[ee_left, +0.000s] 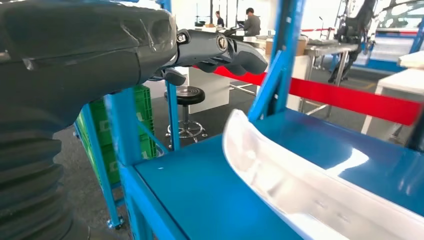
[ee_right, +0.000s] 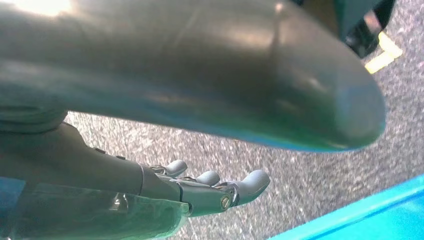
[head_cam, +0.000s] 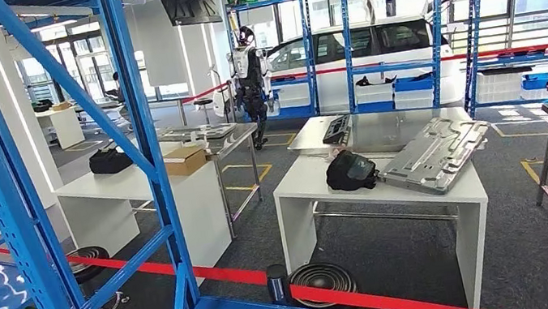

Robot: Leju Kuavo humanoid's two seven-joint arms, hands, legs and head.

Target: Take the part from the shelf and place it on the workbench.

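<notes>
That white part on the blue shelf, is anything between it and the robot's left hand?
No, nothing visible. The left hand hangs open in the air above the blue shelf, and the white part lies bare on it, with only open space between them.

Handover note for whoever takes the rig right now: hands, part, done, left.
Left hand: holds nothing, fingers extended, in the air above the blue shelf, not touching the part.
Right hand: holds nothing, fingers apart, over grey floor by the shelf edge.
Part: the pale curved part lies on the shelf.
Workbench: the white workbench beyond the red barrier tape already carries a metal panel and a black bag.
Done: nothing yet.
Left: grasp the part, lift, carry, place.
</notes>
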